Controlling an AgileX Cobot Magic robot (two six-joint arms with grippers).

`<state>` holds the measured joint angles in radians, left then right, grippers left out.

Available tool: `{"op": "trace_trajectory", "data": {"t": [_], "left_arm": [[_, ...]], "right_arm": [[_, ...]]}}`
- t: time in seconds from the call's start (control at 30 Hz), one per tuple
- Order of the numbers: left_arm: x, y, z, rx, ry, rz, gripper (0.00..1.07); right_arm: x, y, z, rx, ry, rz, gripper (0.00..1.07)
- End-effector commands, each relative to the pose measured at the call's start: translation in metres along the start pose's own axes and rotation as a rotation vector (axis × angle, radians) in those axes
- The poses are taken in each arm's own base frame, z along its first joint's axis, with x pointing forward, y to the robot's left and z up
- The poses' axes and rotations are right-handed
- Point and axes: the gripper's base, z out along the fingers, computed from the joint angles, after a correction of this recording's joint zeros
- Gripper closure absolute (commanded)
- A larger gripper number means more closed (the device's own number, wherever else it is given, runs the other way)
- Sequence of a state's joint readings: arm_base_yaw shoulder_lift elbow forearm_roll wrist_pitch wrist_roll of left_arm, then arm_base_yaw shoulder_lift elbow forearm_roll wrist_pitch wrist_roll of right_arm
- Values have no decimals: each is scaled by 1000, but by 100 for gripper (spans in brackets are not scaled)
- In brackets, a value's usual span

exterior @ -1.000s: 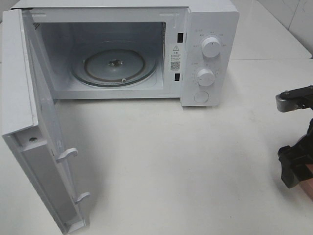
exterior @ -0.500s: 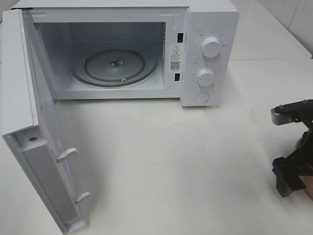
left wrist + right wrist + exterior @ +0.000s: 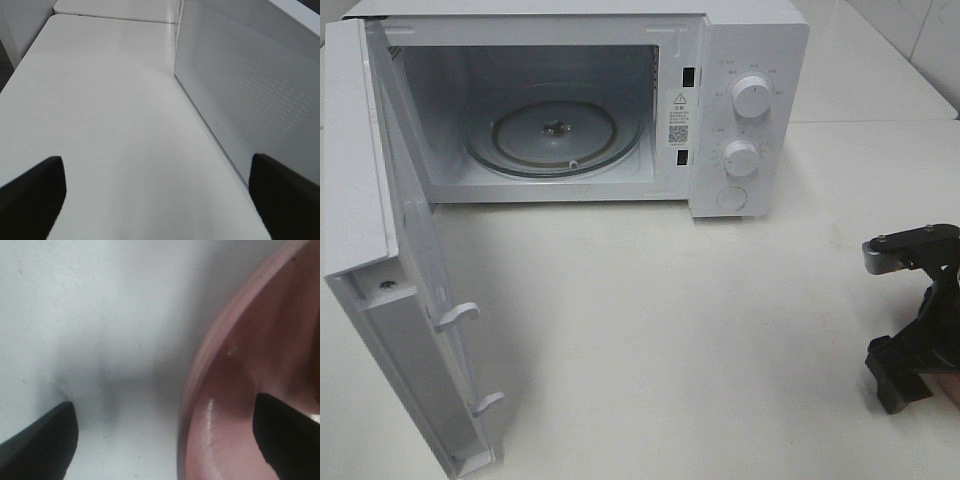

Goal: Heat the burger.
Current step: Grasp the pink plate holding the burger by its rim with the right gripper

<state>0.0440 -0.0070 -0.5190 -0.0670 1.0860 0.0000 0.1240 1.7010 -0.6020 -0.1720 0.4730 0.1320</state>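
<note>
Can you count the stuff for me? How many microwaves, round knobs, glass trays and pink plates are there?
Microwave: 1
Round knobs: 2, upper and lower
Glass tray: 1
Pink plate: 1
Total: 5

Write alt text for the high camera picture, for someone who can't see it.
A white microwave stands at the back of a white table, its door swung wide open to the left and its glass turntable bare. At the right edge, a black gripper hangs low over the table, a sliver of pink plate beside it.
</note>
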Motion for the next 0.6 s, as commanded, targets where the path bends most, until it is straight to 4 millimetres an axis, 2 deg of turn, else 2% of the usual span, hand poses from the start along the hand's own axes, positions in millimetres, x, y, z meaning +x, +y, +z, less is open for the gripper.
{"op": "trace_trajectory", "data": {"t": [0.03,0.3,0.33,0.37,0.43,0.47,0.5,0.57,0.6], "left_arm": [[0,-1,-2,5,-28,-4,16],[0,-1,-2,5,-28,-4,16],[0,-1,-2,5,-28,-4,16],[0,-1,-2,5,-28,-4,16],[0,-1,-2,5,-28,-4,16],[0,-1,-2,5,-28,-4,16],[0,-1,-2,5,-28,-4,16],[0,-1,-2,5,-28,-4,16],[0,-1,-2,5,-28,-4,16]], "right_arm": [[0,-1,6,0,4,2,18],[-1,-1,13,12,18,-2,24],[-1,-2,13,17,21,0,30],[-1,-2,13,17,21,0,30],[0,-3,13,26,28,6,42],[0,-3,13,26,28,6,42],[0,-3,13,28,28,5,51],[0,-3,13,31,28,6,55],[0,-4,13,39,26,15,66]]}}
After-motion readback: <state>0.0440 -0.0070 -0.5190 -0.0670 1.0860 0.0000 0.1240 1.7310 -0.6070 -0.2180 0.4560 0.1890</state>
